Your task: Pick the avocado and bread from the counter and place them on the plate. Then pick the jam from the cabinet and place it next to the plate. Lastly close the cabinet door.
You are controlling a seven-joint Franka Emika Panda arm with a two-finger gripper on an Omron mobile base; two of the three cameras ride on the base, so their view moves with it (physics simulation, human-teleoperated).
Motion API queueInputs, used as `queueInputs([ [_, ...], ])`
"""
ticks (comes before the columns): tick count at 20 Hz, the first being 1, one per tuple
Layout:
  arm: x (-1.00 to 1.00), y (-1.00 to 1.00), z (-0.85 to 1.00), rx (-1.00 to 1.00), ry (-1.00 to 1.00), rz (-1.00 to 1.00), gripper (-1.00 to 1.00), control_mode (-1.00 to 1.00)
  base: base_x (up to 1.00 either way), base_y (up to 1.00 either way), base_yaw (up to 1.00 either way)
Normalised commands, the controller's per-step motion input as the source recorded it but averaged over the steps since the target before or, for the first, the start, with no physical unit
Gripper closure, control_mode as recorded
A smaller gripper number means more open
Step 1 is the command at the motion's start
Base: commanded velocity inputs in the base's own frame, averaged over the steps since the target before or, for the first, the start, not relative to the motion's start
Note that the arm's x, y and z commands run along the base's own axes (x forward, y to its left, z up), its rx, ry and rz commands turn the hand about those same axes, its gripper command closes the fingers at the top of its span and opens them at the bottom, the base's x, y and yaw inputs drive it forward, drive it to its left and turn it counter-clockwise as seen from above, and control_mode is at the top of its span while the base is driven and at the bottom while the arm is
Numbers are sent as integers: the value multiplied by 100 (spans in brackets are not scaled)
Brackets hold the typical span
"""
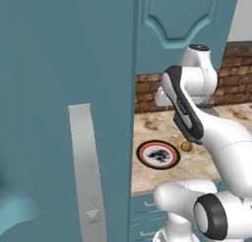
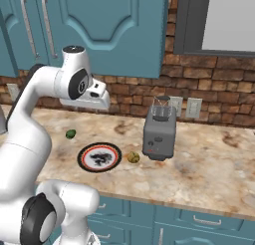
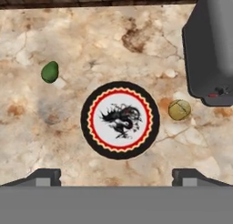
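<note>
Two food items lie loose on the beige-tan marbled stone counter [image 3: 68, 141], neither on the plate. Small dark green rounded avocado [image 3: 50, 72] sits well apart from the round plate [image 3: 120, 120], off its left side in the hand view, nearer the brick backsplash [image 2: 199, 69]. Plate: black outer band, red-orange scalloped ring, white centre with a dark dragon-like figure; flat on the counter, nothing on it. Small yellowish-tan round bread roll [image 3: 179, 109] rests just beside the plate's right edge, between the plate and a grey box-shaped toaster [image 3: 214, 50]; roll and plate look apart, not touching.

Gripper [image 3: 116, 176] hangs high above the plate, looking straight down. Its two dark finger tips [image 3: 43, 176] sit far apart at the bottom corners of the hand view, so the jaws are spread wide with nothing between them.

Right base view: white arm is folded, hand out over the counter above the avocado [image 2: 70, 134] and plate [image 2: 99, 157]; roll [image 2: 133, 157] lies between plate and toaster [image 2: 159, 132].

Left base view: tall teal-blue cabinet door [image 1: 59, 88] with a long grey bar handle [image 1: 88, 172] stands swung open close to the camera, covering the left of the frame. Teal wall cabinet [image 2: 99, 25] hangs above the counter. Jam jar not made out.
</note>
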Motion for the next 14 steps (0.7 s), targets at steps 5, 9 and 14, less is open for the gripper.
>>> queueInputs([
  [5,-19,-27,-24,-4,0,-10,-100,-100,0,0,0],
  [9,-4,-15,-19,1,0,-23,-100,-100,0,0,0],
  [14,0,-7,-10,9,-2,-28,-100,-100,0,0,0],
])
